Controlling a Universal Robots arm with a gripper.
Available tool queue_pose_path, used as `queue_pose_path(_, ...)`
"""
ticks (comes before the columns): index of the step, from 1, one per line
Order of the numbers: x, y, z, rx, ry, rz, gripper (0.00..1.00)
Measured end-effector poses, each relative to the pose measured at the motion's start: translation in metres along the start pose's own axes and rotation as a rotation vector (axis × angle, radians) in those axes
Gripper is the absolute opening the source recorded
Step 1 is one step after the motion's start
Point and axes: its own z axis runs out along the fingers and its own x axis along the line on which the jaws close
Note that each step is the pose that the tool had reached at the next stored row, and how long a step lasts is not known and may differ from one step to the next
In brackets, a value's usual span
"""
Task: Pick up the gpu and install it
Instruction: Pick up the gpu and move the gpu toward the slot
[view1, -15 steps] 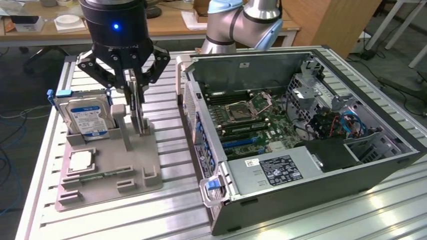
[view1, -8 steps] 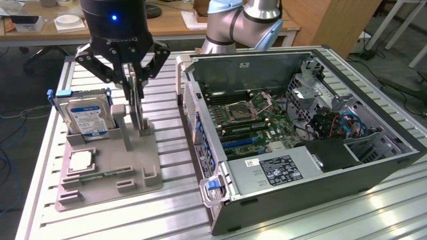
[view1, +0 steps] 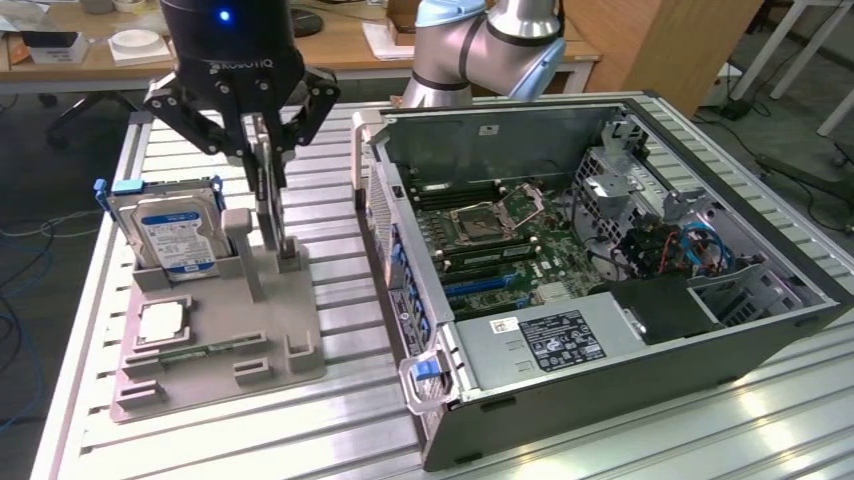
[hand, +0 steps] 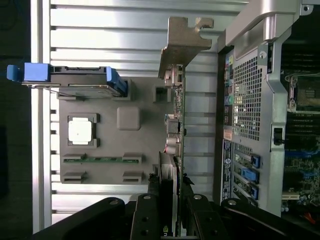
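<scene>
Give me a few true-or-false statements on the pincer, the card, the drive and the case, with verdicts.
The pincer is closed on the graphics card. True.
The graphics card is seated inside the computer case. False: it stands upright over the gray holder, outside the case.
The hard drive lies flat. False: it stands on edge in the holder.
The case is open, motherboard showing. True.
</scene>
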Motion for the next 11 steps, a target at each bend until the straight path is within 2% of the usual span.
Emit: queue_pose_path(11, 0.0, 0.0004, -0.014, 0.0, 0.0001, -0.001, 0.27)
